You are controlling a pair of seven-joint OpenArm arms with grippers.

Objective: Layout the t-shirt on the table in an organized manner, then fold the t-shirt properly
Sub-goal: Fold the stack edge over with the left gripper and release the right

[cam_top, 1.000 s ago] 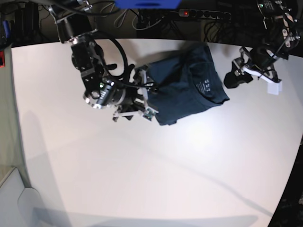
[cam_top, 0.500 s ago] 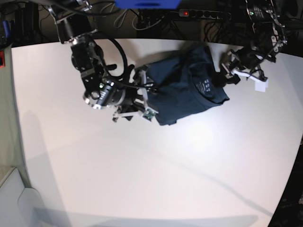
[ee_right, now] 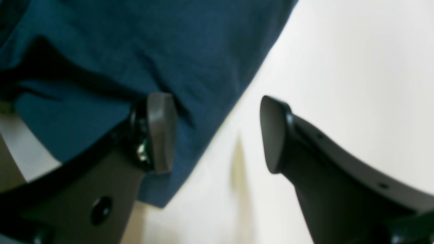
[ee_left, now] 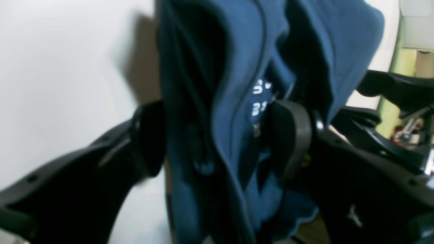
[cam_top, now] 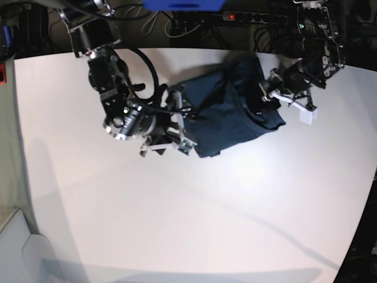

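Observation:
The dark navy t-shirt (cam_top: 230, 109) lies bunched and partly folded at the back of the white table (cam_top: 194, 212). My left gripper (cam_top: 264, 97) is at the shirt's right edge, by the collar. In the left wrist view it (ee_left: 217, 142) stands open, its fingers (ee_left: 291, 135) either side of raised folds of the t-shirt (ee_left: 234, 67) beside the white neck print (ee_left: 259, 98). My right gripper (cam_top: 179, 127) is at the shirt's left front edge. Its wrist view shows it (ee_right: 217, 135) open, one pad (ee_right: 159, 132) over the t-shirt's (ee_right: 152, 44) hem and the other over bare table (ee_right: 356, 67).
A power strip (cam_top: 253, 17) and cables run along the dark area behind the table's curved back edge. A white tag (cam_top: 306, 115) hangs from the left arm. Bare tabletop stretches across the front and left.
The left arm has swung in from the table's right edge to the shirt's collar and its jaws have widened around the cloth. The right arm has hardly moved.

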